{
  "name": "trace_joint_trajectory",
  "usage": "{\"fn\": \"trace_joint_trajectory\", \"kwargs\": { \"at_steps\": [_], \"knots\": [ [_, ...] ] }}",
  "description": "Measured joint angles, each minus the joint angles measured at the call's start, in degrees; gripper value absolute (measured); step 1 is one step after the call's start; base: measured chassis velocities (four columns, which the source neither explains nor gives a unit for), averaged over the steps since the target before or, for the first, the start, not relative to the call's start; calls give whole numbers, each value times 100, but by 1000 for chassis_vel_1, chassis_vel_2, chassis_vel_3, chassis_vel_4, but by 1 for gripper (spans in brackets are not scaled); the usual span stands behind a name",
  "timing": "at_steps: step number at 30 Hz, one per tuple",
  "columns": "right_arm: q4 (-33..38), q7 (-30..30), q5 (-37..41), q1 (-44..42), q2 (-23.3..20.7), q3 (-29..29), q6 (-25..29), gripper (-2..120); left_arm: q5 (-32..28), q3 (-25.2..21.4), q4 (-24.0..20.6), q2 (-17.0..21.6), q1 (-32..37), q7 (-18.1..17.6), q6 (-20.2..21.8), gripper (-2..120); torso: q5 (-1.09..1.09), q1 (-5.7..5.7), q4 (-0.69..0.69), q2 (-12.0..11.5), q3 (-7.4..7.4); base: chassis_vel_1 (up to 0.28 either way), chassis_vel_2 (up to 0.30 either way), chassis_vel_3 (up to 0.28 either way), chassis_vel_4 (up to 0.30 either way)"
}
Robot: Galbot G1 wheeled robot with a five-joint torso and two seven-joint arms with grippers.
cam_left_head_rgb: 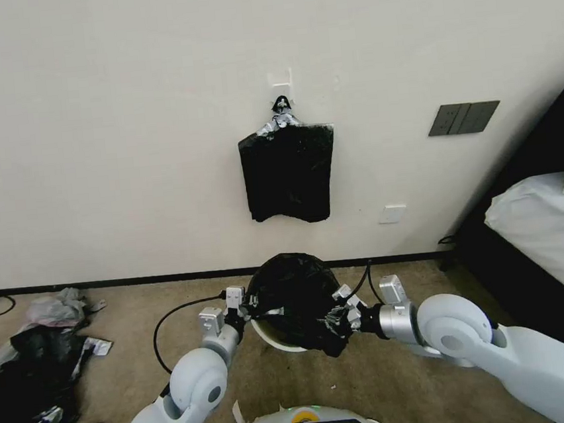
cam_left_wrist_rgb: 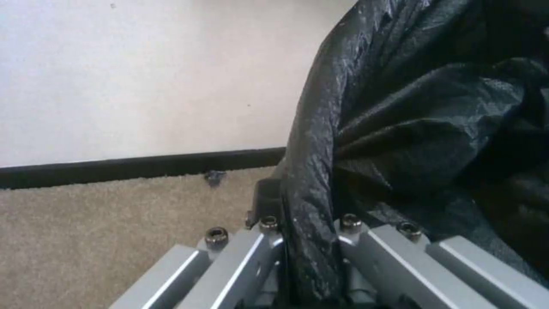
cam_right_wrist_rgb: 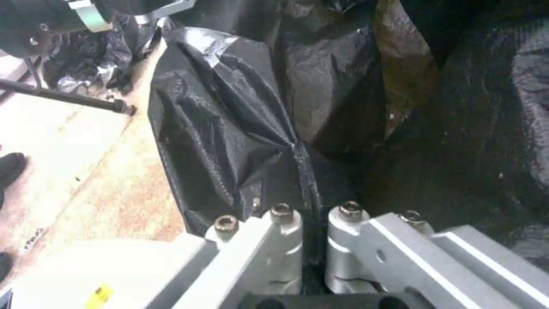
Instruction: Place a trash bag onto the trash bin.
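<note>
Both grippers clamp film: left gripper and right gripper each pinch opposite edges of the trash bag, stretched over the trash bin (cream rim partly visible) on carpet below the wall.

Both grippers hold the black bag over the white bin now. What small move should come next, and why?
Probably both arms should pull the trash bag edges a little downward and outward over the trash bin rim. The left gripper and right gripper are each shut on a pinch of film at opposite sides, and on the near side the bin's rim is bare.
</note>
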Motion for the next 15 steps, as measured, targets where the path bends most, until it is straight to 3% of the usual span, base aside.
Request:
{"fn": "trace_joint_trajectory", "kwargs": {
  "at_steps": [6,15],
  "knots": [
    [177,23,-13,-49,32,141,60,0,-180,-13,27,-39,-59,-145,45,1,0,0,0,0,0,0,0,0,0],
    [988,137,-251,-527,120,461,196,0,-850,-51,122,-213,-370,-714,156,1,-1,0,0,0,0,0,0,0,0]
  ]
}}
